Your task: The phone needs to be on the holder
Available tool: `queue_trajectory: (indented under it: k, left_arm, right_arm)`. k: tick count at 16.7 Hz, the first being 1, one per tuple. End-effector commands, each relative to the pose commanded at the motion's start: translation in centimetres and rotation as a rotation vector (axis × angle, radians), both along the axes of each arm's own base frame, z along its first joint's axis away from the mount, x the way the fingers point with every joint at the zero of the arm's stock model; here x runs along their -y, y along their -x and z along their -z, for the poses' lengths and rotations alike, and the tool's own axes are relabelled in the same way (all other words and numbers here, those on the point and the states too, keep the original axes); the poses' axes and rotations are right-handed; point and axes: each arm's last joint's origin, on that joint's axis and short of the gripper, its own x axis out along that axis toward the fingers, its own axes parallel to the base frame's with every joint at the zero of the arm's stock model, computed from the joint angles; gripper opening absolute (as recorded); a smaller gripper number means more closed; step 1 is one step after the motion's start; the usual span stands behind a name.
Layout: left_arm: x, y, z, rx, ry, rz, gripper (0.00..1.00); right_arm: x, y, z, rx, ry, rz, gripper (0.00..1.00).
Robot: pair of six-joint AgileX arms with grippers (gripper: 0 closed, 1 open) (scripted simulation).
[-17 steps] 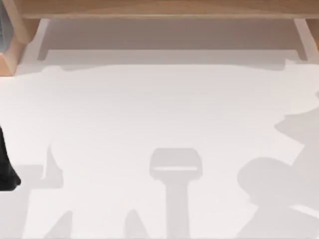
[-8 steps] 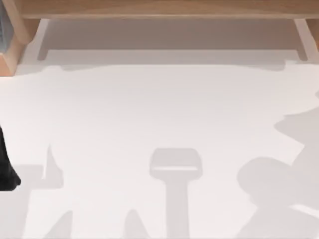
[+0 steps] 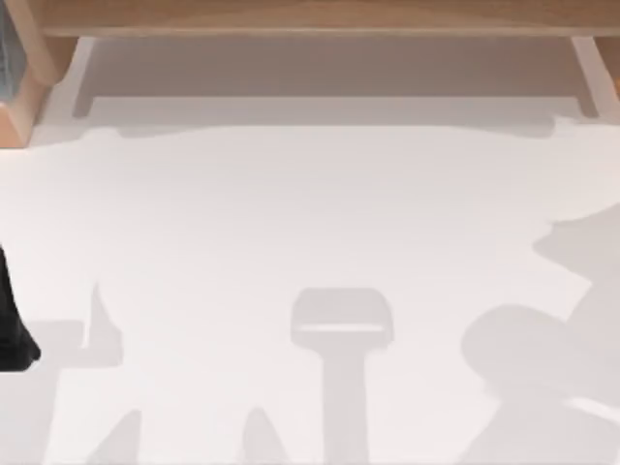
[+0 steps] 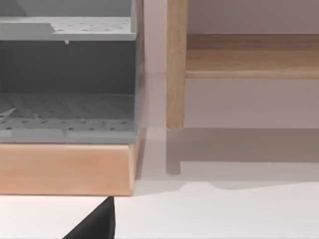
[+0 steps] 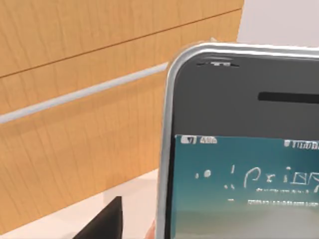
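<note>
Phone close before the right wrist camera, grip on it not discernible

Phone [image 5: 239, 149] very near in the right wrist view, cut off by the frame so that just its upper part is seen. Silvery white rim with a rounded corner, dark face, a slim dark speaker slot near the top edge. Lit screen below that, teal fading to green, with a row of small pale marks. Set in front of a wooden panel [image 5: 79, 99] crossed by a pale strip [image 5: 84, 92], with a corner of the white table [image 3: 291, 213] underneath. Black wedge of the right gripper [image 5: 102, 221] just beside the phone's rim; impossible to tell whether open, closed or holding the phone.

From above: white table crossed by soft grey shadows [image 3: 341, 329], a wooden shelf [image 3: 310, 17] along the far edge, and a black part of the left arm [image 3: 12, 334] at the table's left edge.

Through the left wrist camera: a grey perforated rack [image 4: 67, 79] on a wooden base [image 4: 65, 169], a wooden post [image 4: 176, 64] just beside it, white table in front. Black tip of the left gripper [image 4: 97, 224] low in that picture, state likewise impossible to tell.
</note>
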Motion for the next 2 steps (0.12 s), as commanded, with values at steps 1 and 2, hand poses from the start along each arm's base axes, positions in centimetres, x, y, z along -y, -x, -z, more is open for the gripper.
queue_trajectory:
  k: [1,2]
  left_arm:
    - [0.00,0.00,0.00,0.000,0.000,0.000,1.00]
    - [0.00,0.00,0.00,0.000,0.000,0.000,1.00]
  right_arm:
    - [0.00,0.00,0.00,0.000,0.000,0.000,1.00]
    - [0.00,0.00,0.00,0.000,0.000,0.000,1.00]
